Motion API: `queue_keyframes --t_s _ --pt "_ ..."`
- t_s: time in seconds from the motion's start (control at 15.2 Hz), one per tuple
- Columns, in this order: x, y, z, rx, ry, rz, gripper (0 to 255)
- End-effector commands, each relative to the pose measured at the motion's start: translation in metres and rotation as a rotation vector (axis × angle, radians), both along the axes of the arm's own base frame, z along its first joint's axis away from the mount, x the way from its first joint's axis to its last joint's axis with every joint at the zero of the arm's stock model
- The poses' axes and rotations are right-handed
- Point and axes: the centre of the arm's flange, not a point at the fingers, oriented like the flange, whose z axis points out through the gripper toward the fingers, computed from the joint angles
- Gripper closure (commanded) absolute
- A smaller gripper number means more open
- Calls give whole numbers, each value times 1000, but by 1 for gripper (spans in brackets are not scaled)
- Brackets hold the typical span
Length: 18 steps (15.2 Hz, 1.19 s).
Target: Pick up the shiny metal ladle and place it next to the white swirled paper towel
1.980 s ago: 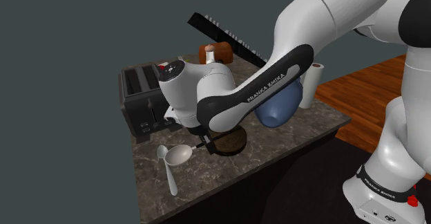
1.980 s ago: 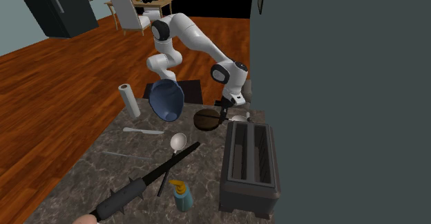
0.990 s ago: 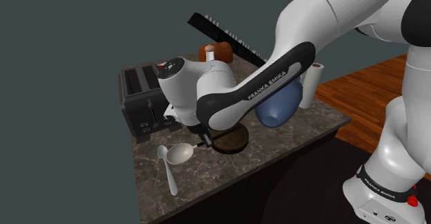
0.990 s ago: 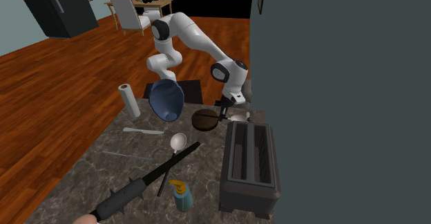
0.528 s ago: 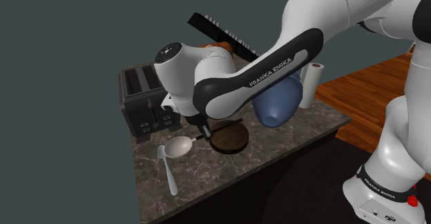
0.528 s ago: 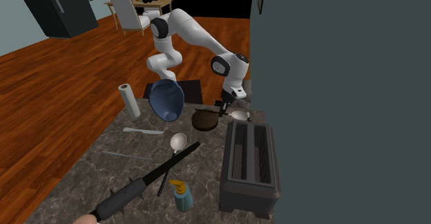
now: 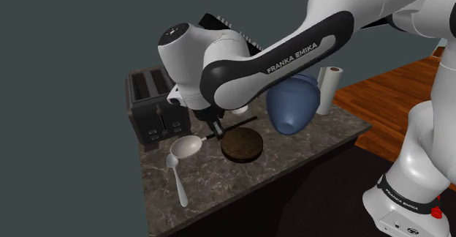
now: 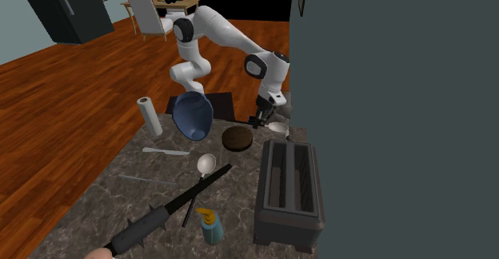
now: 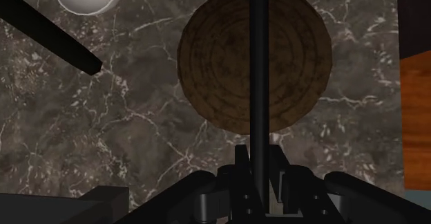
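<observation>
Tool on "FRANKA EMIKA" arm clasps ladle.

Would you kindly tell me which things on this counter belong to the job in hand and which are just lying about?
For the job:
ladle, clasped by its black handle in the claw

Just lying about:
paper towel roll
toaster
blue bowl
brown disc
spoon
soap bottle
second ladle
</observation>
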Motion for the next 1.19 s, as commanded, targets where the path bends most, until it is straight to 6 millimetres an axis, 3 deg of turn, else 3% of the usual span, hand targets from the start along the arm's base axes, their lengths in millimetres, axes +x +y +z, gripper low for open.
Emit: queue_keyframes --t_s 0.0,1.12 --pt "1 -1 11 0 0 0 255" --pt "1 -1 101 0 0 0 255"
